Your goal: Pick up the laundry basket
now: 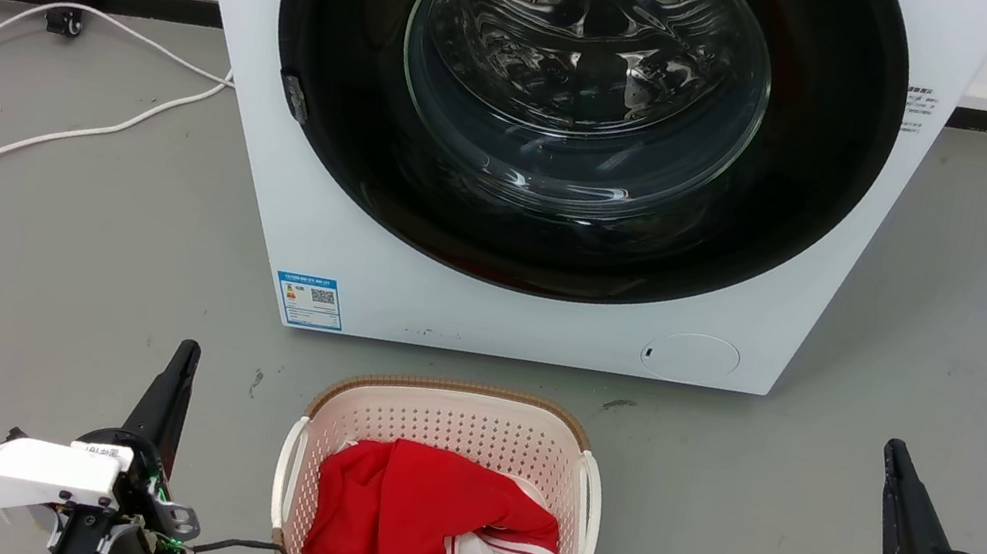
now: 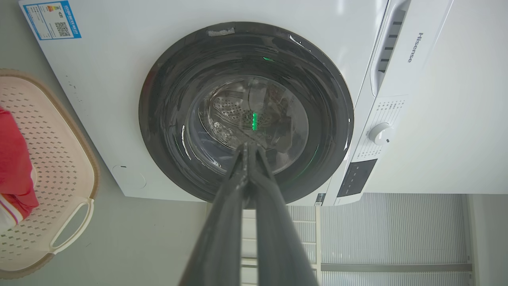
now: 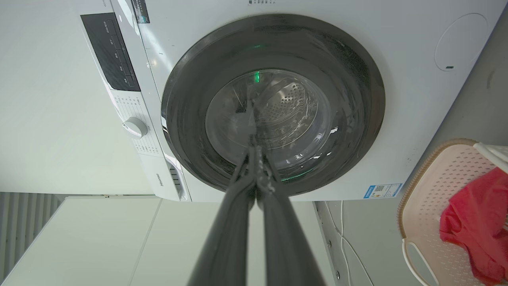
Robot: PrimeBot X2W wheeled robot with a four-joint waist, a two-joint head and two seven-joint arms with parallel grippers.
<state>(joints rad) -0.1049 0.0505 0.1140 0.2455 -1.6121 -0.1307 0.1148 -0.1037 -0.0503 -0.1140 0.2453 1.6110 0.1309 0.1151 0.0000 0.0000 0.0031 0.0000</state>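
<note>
a: where's the laundry basket (image 1: 449, 427) sitting?
b: bottom centre of the head view, on the floor just in front of the washing machine (image 1: 341, 220), with a red garment (image 1: 411, 516) heaped inside. its near end runs off the bottom edge.
a: and the claws?
b: left claw (image 1: 182, 364) at lower left, right claw (image 1: 897, 475) at lower right, basket between them. both have their fingers pressed together, holding nothing, and point up the frame at the machine, not inward.
a: which is closer?
b: the left one, clearly. the right stands well apart.
a: long axis?
b: it looks to run left to right across the frame, so the left handle (image 1: 284, 474) and right handle (image 1: 591, 518) each face a claw. i'd judge both claws must turn inward and spread first.
</note>
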